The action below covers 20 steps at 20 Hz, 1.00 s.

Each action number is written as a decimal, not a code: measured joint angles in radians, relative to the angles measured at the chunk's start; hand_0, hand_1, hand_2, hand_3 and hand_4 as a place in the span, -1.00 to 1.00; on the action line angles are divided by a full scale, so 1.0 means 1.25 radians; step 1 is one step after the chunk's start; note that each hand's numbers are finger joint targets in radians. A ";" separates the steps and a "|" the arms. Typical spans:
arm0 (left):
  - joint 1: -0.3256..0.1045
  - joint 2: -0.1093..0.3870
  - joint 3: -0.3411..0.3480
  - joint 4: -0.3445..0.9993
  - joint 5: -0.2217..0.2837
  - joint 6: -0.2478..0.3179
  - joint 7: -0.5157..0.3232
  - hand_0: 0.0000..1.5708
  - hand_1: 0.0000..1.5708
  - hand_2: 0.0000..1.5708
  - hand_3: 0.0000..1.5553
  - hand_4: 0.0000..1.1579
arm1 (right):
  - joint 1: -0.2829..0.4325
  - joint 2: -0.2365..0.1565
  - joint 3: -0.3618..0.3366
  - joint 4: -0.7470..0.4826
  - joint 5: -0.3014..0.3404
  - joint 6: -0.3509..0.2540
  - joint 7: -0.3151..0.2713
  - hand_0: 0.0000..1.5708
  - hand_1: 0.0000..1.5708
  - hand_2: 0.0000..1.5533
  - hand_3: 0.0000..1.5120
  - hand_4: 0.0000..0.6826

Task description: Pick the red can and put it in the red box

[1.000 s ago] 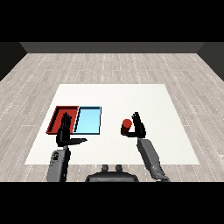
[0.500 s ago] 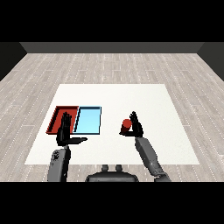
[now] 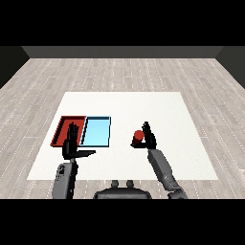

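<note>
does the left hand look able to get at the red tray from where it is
Probably yes. The left hand, fingers straight and holding nothing, sits at the near edge of the red tray, with nothing between them. The red can is over by the right hand.

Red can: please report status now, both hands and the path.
Right robot hand curled round red can. Left robot hand open, over red tray. Blue tray lies between.

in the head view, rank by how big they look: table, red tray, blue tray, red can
1. table
2. red tray and blue tray: look alike; the left hand covers part of the red one, so no ranking
3. red can
</note>
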<state>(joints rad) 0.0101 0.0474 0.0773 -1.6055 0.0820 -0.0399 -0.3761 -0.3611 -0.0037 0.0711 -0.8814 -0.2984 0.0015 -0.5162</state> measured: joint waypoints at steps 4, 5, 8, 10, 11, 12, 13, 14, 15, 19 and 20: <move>0.011 -0.001 -0.005 -0.004 -0.005 -0.003 -0.007 -1.00 -1.00 -1.00 -1.00 -1.00 | -0.019 0.002 0.023 0.020 -0.021 -0.030 -0.005 -1.00 -1.00 -1.00 -1.00 -1.00; 0.009 -0.006 -0.011 -0.009 -0.011 0.004 -0.003 -1.00 -1.00 -1.00 -1.00 -1.00 | -0.028 0.000 0.016 0.022 -0.019 -0.026 0.003 -1.00 -1.00 -1.00 -1.00 -1.00; -0.004 0.007 0.007 0.001 0.005 -0.006 0.003 -1.00 -1.00 -1.00 -1.00 -1.00 | -0.037 0.001 0.022 0.021 -0.023 -0.039 0.013 -1.00 -1.00 -1.00 -1.00 -1.00; -0.001 0.009 0.007 -0.016 0.005 -0.003 0.014 -1.00 -1.00 -1.00 -1.00 -1.00 | -0.052 0.002 0.016 0.043 -0.019 -0.036 0.009 -1.00 -1.00 -1.00 -1.00 -1.00; 0.007 0.006 0.004 -0.026 0.005 -0.003 0.017 -1.00 -1.00 -1.00 -1.00 -1.00 | -0.060 0.002 0.029 0.054 -0.031 -0.046 0.003 -1.00 -1.00 -1.00 -1.00 -1.00; -0.004 0.008 0.007 -0.009 0.004 -0.004 0.011 -1.00 -1.00 -1.00 -1.00 -1.00 | -0.062 0.000 0.024 0.054 -0.028 -0.043 0.007 -1.00 -1.00 -1.00 -1.00 -1.00; 0.004 0.002 0.002 -0.013 0.003 -0.003 0.008 -1.00 -1.00 -1.00 -1.00 -1.00 | -0.070 0.001 0.023 0.064 -0.029 -0.040 0.008 -1.00 -1.00 -1.00 -1.00 -1.00; 0.004 -0.001 0.002 -0.009 0.003 0.000 0.005 -1.00 -1.00 -1.00 -1.00 -1.00 | -0.078 0.001 0.023 0.081 -0.030 -0.036 -0.001 -1.00 -1.00 -1.00 -1.00 -1.00; -0.001 -0.001 0.001 -0.003 0.002 0.000 0.005 -1.00 -1.00 -1.00 -1.00 -1.00 | -0.082 0.002 0.019 0.092 -0.027 -0.030 -0.005 -1.00 -1.00 -1.00 -1.00 -1.00; 0.014 -0.001 -0.001 -0.016 0.005 -0.003 0.006 -1.00 -1.00 -1.00 -1.00 -1.00 | -0.101 0.002 0.032 0.115 -0.051 -0.050 -0.013 0.03 0.03 0.19 0.06 -1.00; 0.019 -0.005 -0.007 -0.023 -0.003 0.003 0.006 -1.00 -1.00 -1.00 -1.00 -1.00 | -0.107 0.002 0.041 0.126 -0.062 -0.059 -0.017 0.67 0.67 0.78 0.79 -0.12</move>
<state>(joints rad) 0.0339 0.0409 0.0688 -1.6348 0.0785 -0.0361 -0.3684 -0.4951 -0.0006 0.1226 -0.7236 -0.3760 -0.0723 -0.5374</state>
